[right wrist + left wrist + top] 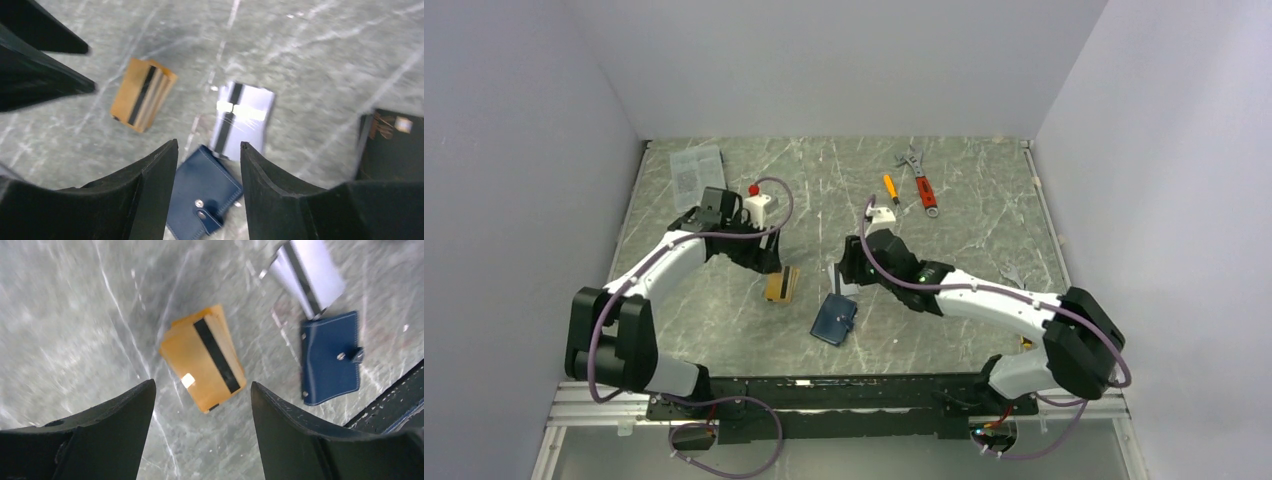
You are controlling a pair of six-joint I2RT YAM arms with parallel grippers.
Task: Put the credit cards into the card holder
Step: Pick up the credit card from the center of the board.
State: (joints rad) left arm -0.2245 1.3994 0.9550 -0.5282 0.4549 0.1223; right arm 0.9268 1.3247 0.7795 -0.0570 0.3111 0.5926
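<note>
A small stack of orange-tan credit cards (781, 285) with a black stripe lies on the marble table; it also shows in the left wrist view (202, 360) and the right wrist view (142, 95). A white-grey card with a black stripe (242, 117) lies just beyond the closed navy card holder (835, 320), (330, 357), (205, 190). A black card-like thing (392, 145) lies at the right. My left gripper (769, 262), (201, 385) is open and empty, just above the orange cards. My right gripper (844, 275), (209, 145) is open and empty, over the card holder's far edge.
A red-handled wrench (921, 180) and an orange screwdriver (891, 188) lie at the back. A clear plastic box (696, 170) is back left. Walls close three sides.
</note>
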